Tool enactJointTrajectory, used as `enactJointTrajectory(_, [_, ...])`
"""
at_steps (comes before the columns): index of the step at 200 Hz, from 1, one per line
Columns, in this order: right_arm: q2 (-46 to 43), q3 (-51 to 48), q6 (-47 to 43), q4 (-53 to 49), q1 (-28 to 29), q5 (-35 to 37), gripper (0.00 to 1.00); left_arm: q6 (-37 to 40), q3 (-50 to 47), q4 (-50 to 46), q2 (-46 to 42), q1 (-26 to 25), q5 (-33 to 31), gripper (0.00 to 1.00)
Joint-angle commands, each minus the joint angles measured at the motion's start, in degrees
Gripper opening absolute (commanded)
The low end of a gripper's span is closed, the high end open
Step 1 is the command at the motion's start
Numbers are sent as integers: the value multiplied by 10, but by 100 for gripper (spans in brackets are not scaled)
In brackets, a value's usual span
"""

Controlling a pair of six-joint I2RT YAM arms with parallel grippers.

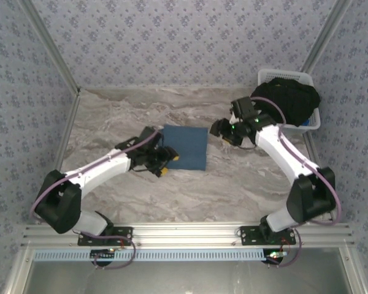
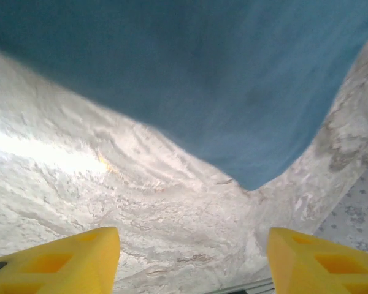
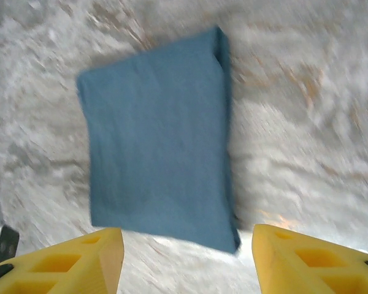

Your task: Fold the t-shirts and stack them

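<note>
1. Staring past the yellow left fingers first: standing wide apart, gripping nothing, hovering over bare counter just short of a corner of the teal t-shirt.
2. Getting the same deal from the right fingers: spread open, empty, looking down on that teal t-shirt lying flat as a tidy folded rectangle.
3. Checking from above: finding it mid-counter between the two sets of fingers, left ones at its left edge, right ones near its right side and apart from it.
4. Guessing at the step: teal fold looking finished and lying free, so probably switching over to setting it aside to the left.
5. Next move likely calling for closing the left fingers on the teal t-shirt and shifting it to the back left.
6. Counting up: one teal t-shirt, one basket, two sets of fingers. Not managing a count of the black ones, all bunched into one dark lump.
</note>
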Motion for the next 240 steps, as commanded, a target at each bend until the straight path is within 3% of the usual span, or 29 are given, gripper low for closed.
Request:
enactJointTrajectory(1, [-49, -71, 20, 20, 5, 4, 60, -232, -62, 115, -5, -46, -80, 68])
enactJointTrajectory(30, [-100, -112, 32, 14, 11, -8, 60, -330, -102, 258, 37, -86, -173, 72])
enactJointTrajectory(71, [-131, -127, 24, -8, 14, -32, 59, -376, -93, 340, 110, -113, -244, 73])
enactJointTrajectory(86, [-137, -130, 23, -11, 15, -40, 59, -392, -93, 364, 137, -117, -255, 68])
enactJointTrajectory(107, [-142, -133, 24, -13, 16, -47, 58, -415, -93, 407, 176, -117, -277, 54])
enactJointTrajectory(136, [-148, -132, 24, -18, 17, -55, 57, -432, -94, 473, 219, -95, -313, 14])
enactJointTrajectory(144, [-151, -132, 24, -21, 17, -56, 57, -433, -99, 474, 220, -83, -321, 7])
enactJointTrajectory(165, [-160, -129, 25, -29, 18, -54, 57, -409, -120, 480, 205, -25, -311, 0])
enactJointTrajectory(185, [-169, -124, 24, -42, 18, -50, 57, -333, -132, 458, 177, 63, -239, 0])
enactJointTrajectory(215, [-172, -119, 19, -43, 18, -60, 56, -143, -112, 388, 147, 246, -103, 0])
enactJointTrajectory(240, [-179, -124, 8, 16, 22, -83, 56, 44, -11, 281, 195, 395, 42, 0])
